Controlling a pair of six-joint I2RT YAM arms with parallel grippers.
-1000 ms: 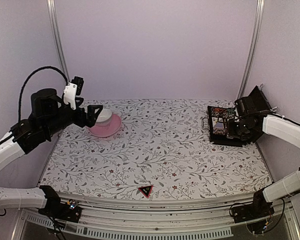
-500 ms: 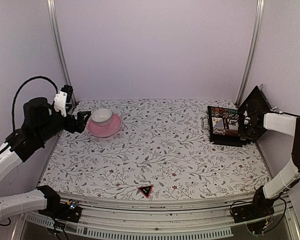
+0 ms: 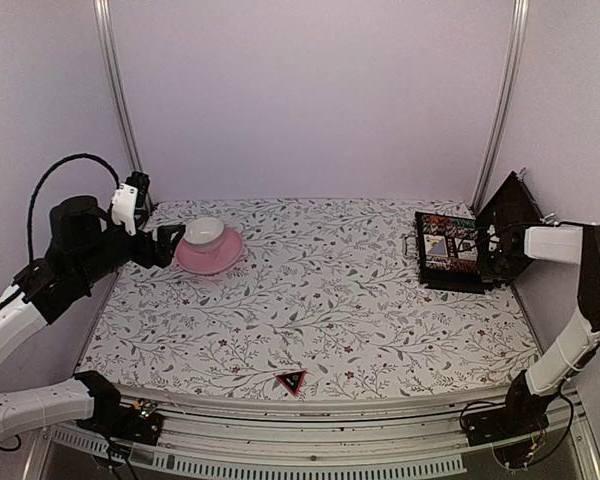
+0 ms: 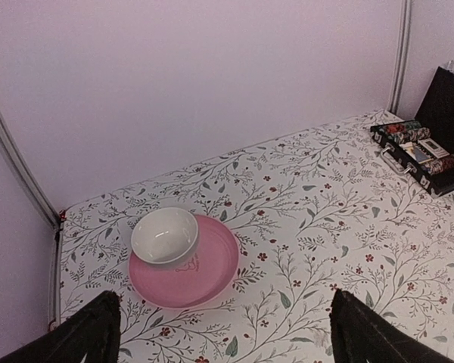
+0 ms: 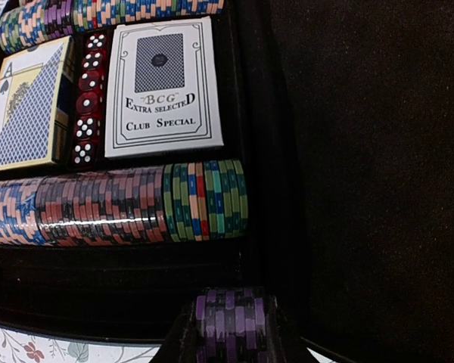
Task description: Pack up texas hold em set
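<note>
The black case (image 3: pixel 448 252) lies open at the table's right side, its lid (image 3: pixel 510 208) propped up. In the right wrist view it holds striped chip rolls (image 5: pixel 113 208), two card decks (image 5: pixel 163 87) and red dice (image 5: pixel 87 98). My right gripper (image 5: pixel 228 333) is shut on a short stack of purple chips (image 5: pixel 228 318), just over the empty front slot (image 5: pixel 121 272). The red-black triangle marker (image 3: pixel 291 381) lies near the front edge. My left gripper (image 3: pixel 165 245) hangs open and empty at the far left, beside the saucer.
A pink saucer (image 4: pixel 204 276) with a white cup (image 4: pixel 165 234) on it stands at the back left, just ahead of my left fingers (image 4: pixel 91 336). Metal posts (image 3: pixel 115 90) and walls close in the back and sides.
My left gripper has drawn back leftward off the saucer and lowered. The right gripper has dropped from above the case to its near right corner, chips still held.
</note>
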